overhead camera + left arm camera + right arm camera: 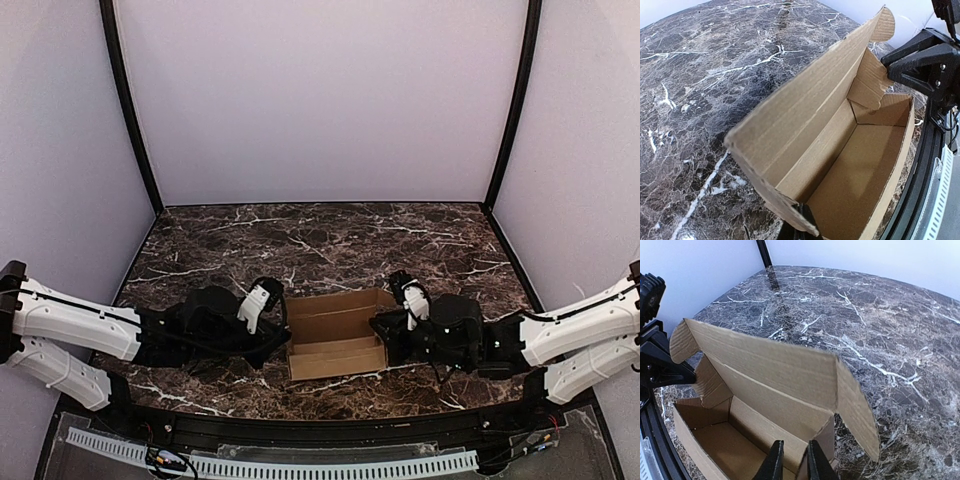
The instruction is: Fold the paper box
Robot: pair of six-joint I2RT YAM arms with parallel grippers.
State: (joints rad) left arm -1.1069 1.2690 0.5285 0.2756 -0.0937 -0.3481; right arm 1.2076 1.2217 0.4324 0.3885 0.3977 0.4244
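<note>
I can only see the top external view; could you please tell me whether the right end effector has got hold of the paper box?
Observer: In the right wrist view the right end effector is opening around the paper box's end wall, one finger inside, one outside.
Operator: Thank you. And the left end effector?
Observer: Its wrist view shows one finger at the box's near end wall; the other is hidden, so grip is unclear.
Operator: Is the tall panel's corner tab folded?
Observer: Yes, the rounded tab stands at an angle to the panel.
</note>
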